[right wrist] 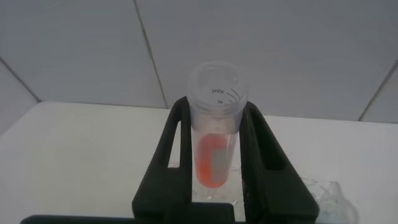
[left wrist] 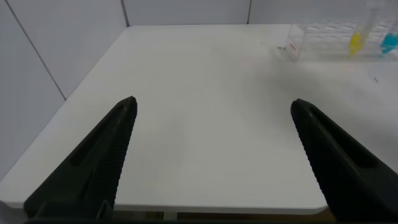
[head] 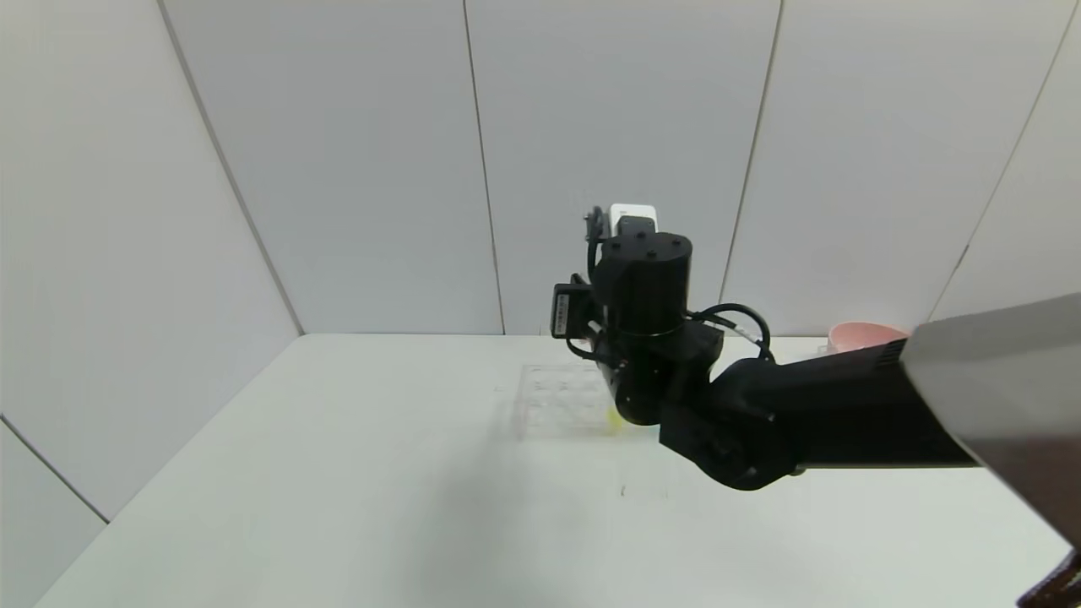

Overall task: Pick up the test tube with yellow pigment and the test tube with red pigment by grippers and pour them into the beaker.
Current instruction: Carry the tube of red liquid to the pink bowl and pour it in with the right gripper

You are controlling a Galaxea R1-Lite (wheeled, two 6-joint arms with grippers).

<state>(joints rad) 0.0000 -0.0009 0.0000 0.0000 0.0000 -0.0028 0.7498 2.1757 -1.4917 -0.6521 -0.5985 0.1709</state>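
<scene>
Table [head: 380, 507], white and walled by pale panels, fills the head view. Over its far middle reaches the right arm [head: 811, 414], black, its wrist turned forward above a clear rack [head: 553, 401]. That wrist hides the right gripper itself in the head view. The right wrist view shows the right gripper [right wrist: 214, 155] with its two black fingers [right wrist: 171, 162] closed against the sides of the red tube [right wrist: 214, 155]; the tube stands upright between them, open mouth up, with orange-red liquid in its lower part. Part of the rack shows just below and beside the fingers there.

At the table's far right edge, behind the arm, sits a pink bowl [head: 861, 335]. The beaker cannot be made out with certainty in any view.

The left gripper [left wrist: 211, 155] hangs over bare table near the front edge, fingers spread wide with nothing between them.

In the rack stands the yellow tube [left wrist: 356, 38], upright, and close beside it a blue tube [left wrist: 390, 42]; in the head view only a yellow spot shows at the rack's near side, just by the wrist.
</scene>
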